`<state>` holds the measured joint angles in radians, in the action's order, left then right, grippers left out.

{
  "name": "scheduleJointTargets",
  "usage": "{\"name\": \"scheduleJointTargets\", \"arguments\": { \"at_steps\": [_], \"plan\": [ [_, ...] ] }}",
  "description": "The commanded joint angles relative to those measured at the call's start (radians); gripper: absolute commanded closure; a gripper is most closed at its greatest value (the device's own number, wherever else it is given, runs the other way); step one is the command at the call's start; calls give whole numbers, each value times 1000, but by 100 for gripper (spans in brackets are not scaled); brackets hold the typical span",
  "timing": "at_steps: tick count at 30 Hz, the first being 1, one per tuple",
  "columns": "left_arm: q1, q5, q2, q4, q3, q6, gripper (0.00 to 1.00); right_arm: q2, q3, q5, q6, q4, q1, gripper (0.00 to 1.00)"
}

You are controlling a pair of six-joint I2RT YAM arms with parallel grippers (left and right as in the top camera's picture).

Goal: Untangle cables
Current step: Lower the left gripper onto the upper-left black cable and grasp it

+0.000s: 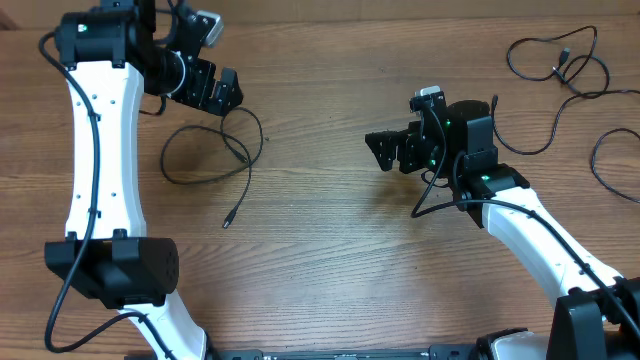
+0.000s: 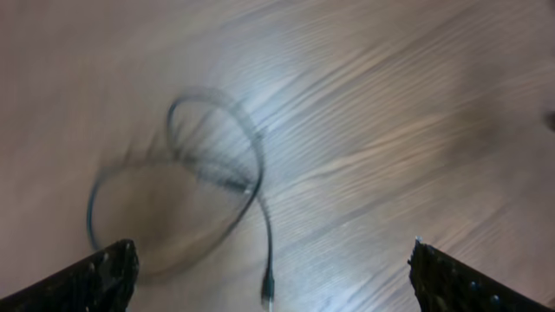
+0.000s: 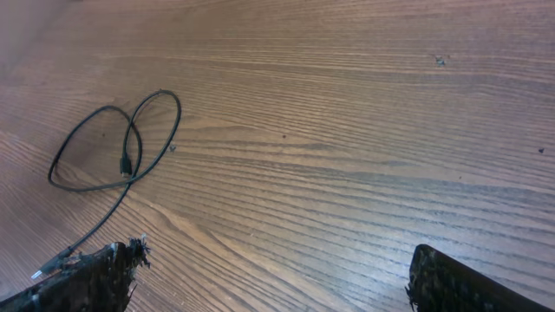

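A thin black cord lies on the light brown wooden table on the left side. It is curled into two overlapping loops, and a straight tail runs toward the near side and ends in a small metal-tipped plug. It lies well apart from every other cord, so it looks like one strand already freed and set aside where it cannot catch again.

The left pincer hangs high above the far rim of those loops with its fingers spread wide and nothing between them. The left wrist view looks straight down on the cord, and neither finger touches it.

The right pincer is equally wide apart and empty. It hovers over bare wood in the middle of the table and points left, toward the looped cord.

The rest of the work appears to lie at the far right. There, a loose bunch of thin black cords crosses over itself, and another black strand curves out past the right edge of the overhead view. How they interlock is too fine to tell.

The broad bare strip between the two groups gives room to drag a strand clear. The right-hand cords sit close to that edge, so pulling leftward seems the safer direction.
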<state>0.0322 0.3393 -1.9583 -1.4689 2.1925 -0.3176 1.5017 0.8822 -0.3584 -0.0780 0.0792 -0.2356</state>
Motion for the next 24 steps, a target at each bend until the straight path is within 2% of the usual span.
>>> {"name": "scheduleJointTargets", "arguments": {
  "at_steps": [1,10,16,20,24],
  "plan": [
    [-8,-308,-32,30,-129,338,0,0,2,8,0,-5,-1,0],
    [-4,-350,-32,232,-486,439,0,0,2,9,1,-3,-1,0],
    [19,-350,-32,455,-737,561,0,0,2,9,1,-3,-1,0],
    [21,-350,-32,560,-814,572,0,0,2,9,1,-5,-1,0],
    [22,-350,-32,600,-823,565,0,0,2,9,0,-8,-1,0]
  ]
}}
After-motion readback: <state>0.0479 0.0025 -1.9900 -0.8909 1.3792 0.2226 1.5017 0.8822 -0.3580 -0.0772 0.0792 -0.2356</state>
